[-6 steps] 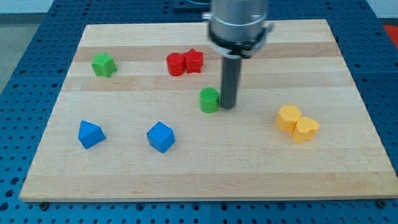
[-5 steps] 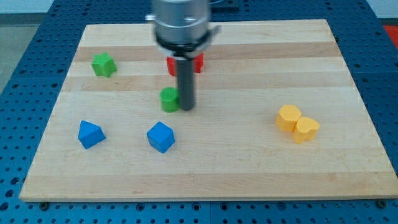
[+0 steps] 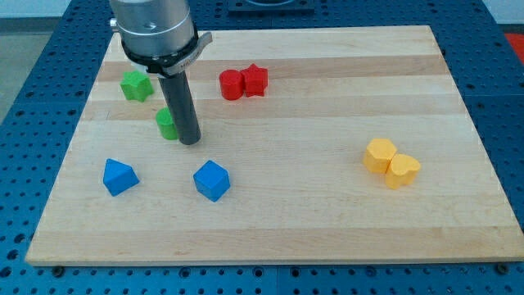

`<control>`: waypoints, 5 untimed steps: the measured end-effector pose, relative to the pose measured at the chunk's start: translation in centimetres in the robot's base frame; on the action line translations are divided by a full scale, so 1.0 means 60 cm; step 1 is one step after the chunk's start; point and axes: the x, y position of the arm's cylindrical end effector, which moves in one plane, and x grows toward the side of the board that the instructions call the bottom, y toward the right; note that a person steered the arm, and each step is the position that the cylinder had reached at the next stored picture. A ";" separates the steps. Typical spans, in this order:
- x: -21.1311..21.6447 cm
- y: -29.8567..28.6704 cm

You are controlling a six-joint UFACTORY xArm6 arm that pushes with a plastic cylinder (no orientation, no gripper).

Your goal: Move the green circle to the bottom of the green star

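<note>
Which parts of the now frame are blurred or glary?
Camera view: my tip and rod look sharp, beside the green circle on its right; the green star and other blocks are crisp; lighting is even and shadows soft, with no strong glare on the board.

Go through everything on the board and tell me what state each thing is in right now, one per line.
Green circle block: on the board, touching my tip on its view-left side, below-right of the star.
Green star block: free, untouched.
My tip: down on the board.
Two red blocks: touching each other.
Two yellow blocks: touching each other.
Two blue blocks: apart, untouched.
Wooden board: lying flat.
</note>
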 end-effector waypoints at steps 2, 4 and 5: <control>-0.050 -0.009; -0.028 -0.020; -0.044 -0.068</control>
